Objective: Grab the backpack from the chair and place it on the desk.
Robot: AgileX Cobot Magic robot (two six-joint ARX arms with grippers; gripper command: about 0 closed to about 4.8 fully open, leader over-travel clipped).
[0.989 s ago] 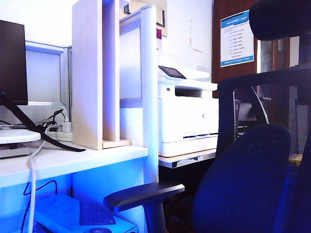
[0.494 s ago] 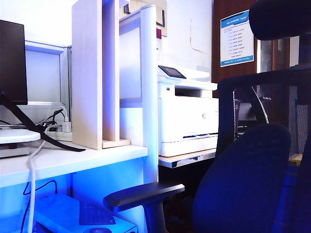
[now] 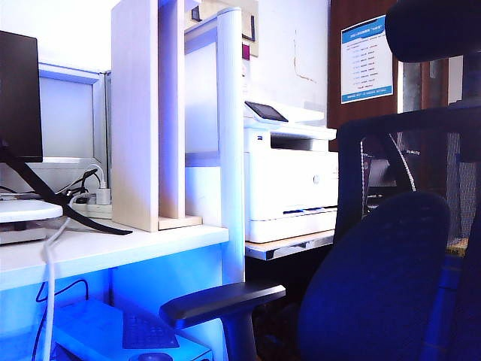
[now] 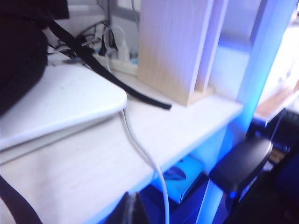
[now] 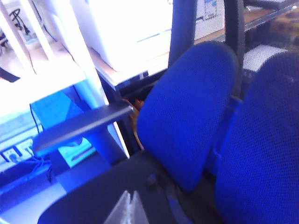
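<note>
The dark backpack (image 4: 18, 56) rests on the white desk (image 4: 93, 163) at its far left, seen in the exterior view only by a black strap (image 3: 19, 98). One of its straps (image 4: 117, 84) trails across the desk (image 3: 113, 248) to the foot of the pale wood divider (image 3: 135, 113). The chair (image 3: 391, 286) stands at the right with nothing on its seat (image 5: 107, 196). My left gripper (image 4: 133, 205) is shut and empty above the desk's front edge. Over the chair seat, my right gripper (image 5: 128, 205) is shut and empty. Neither gripper shows in the exterior view.
A white flat slab (image 4: 60, 102) lies on the desk under the backpack, and a white cable (image 4: 145, 158) hangs over the front edge. The chair's armrest (image 3: 222, 299) juts out below the desk edge. A white printer (image 3: 289, 180) sits on a tan table behind.
</note>
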